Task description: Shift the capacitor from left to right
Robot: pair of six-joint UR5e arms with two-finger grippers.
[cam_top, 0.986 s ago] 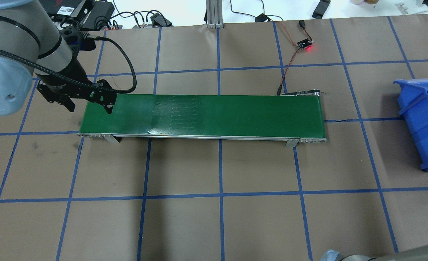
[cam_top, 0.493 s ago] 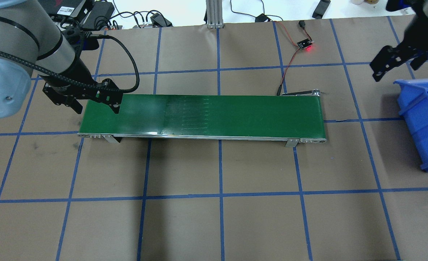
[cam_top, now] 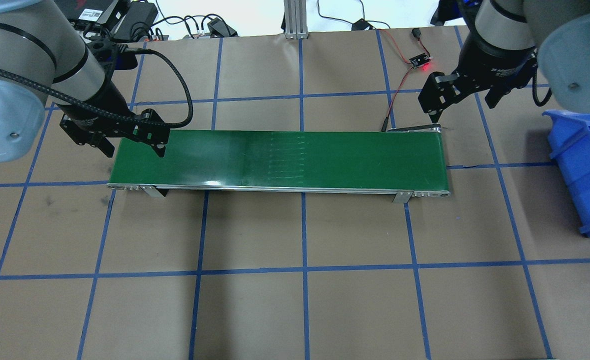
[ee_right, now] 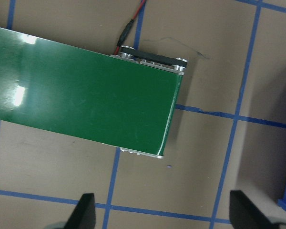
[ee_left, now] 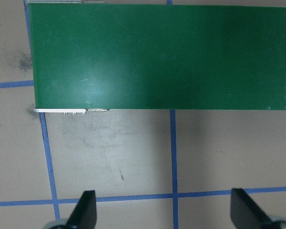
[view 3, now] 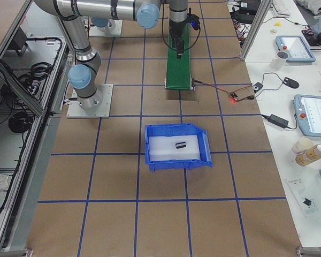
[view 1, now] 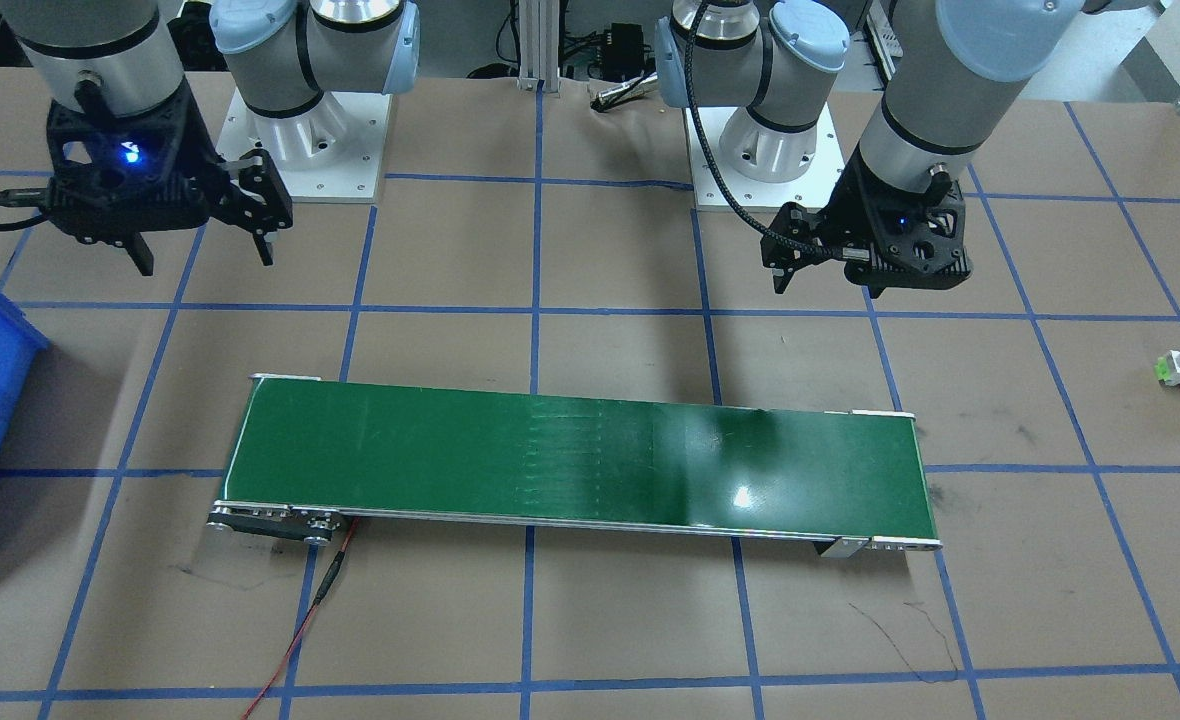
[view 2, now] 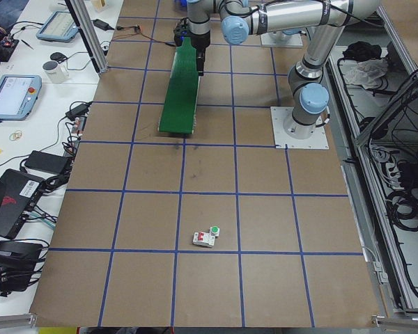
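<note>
Capacitor first: I can find it only in the exterior right view, a small dark sliver that seems to lie on its side on the white floor of the blue bin, about mid-floor and apart from the walls. That bin stands at 3 o'clock from the conveyor belt in the overhead view, so I judge the part is already on the right side.

My left gripper hangs over the belt's 9 o'clock end, its 2 fingers spread wide with nothing between them. My right gripper hangs at about 2 o'clock from the belt's middle, just past its corner, equally released and empty. Both wrist views show only belt and brown table between the fingers.

Were I to take hold of the part, I expect it to be very light, stiff and slick on its sleeve. Being a cylinder, it would roll from any sideways nudge. I would close across the barrel at mid-length, fingers square to its long axis, with mild force. Any leads are too small to see, so I would keep off the ends.
</note>
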